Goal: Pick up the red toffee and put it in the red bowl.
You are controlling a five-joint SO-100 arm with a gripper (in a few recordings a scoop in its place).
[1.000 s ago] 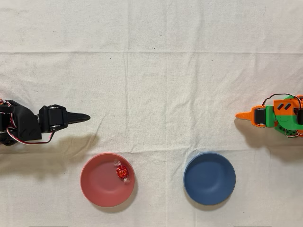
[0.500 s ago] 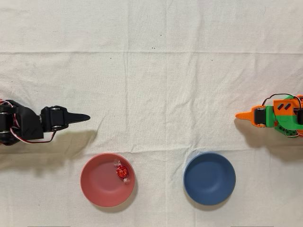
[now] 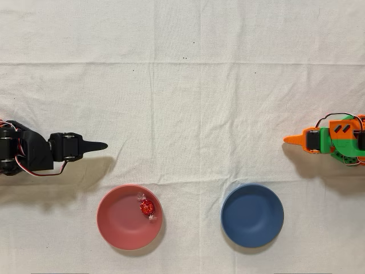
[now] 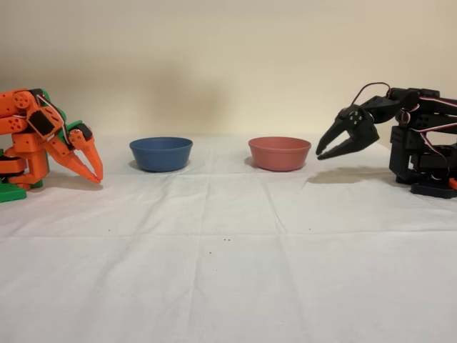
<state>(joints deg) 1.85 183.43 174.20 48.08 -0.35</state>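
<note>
The red toffee [image 3: 146, 207] lies inside the red bowl [image 3: 117, 220], near its upper right wall in the overhead view. Its foil shines and the clear wrapper ends stick out. My black gripper [image 3: 102, 146] hovers above and to the left of that bowl, apart from it, shut with nothing in it. In the fixed view the gripper [image 4: 320, 154] hangs just right of the red bowl [image 4: 279, 153], its tips together and pointing down-left. The bowl's wall hides the toffee in the fixed view.
A dark blue bowl [image 3: 252, 215] of the same size stands right of the red one in the overhead view. The idle orange arm [image 3: 328, 140] rests at the right edge. A wrinkled white cloth [image 3: 188, 103] covers the table.
My black arm has dipped slightly, and the gripper tip has shifted a little toward the red bowl. The toffee and both bowls have stayed put.
</note>
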